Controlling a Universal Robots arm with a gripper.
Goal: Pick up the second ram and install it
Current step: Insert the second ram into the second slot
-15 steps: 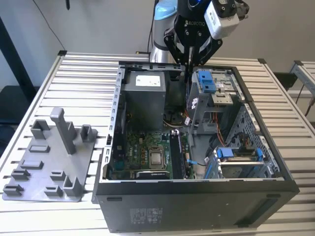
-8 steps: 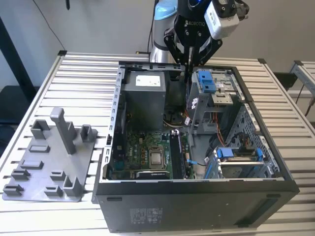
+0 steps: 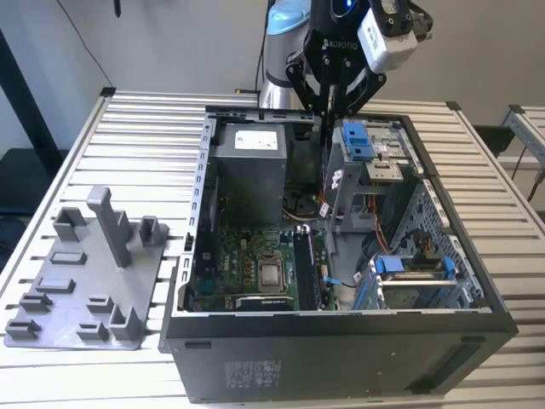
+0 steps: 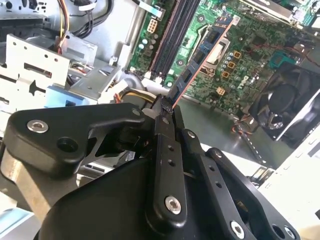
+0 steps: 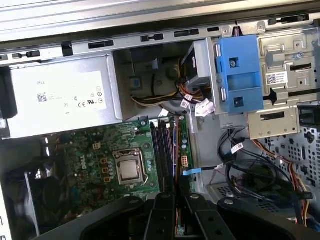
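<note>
My gripper (image 3: 327,109) hangs over the open computer case (image 3: 341,362), above its back half. It is shut on the second ram (image 3: 326,149), a thin dark strip that points straight down into the case. In the second wrist view the second ram (image 4: 202,57) sticks out from between the fingertips of the gripper (image 4: 167,107) as a dark board with an orange edge, high over the motherboard. In the first wrist view the gripper (image 5: 175,202) holds the second ram (image 5: 174,150) edge-on, lined up over the long black memory slots (image 5: 161,147).
The memory slots (image 3: 304,268) lie beside the CPU socket (image 3: 271,274). The power supply (image 3: 247,166) and a blue drive caddy (image 3: 358,141) flank the gripper. A black fan (image 4: 290,105) sits by the board. A grey fixture plate (image 3: 85,281) lies at the exterior view's left.
</note>
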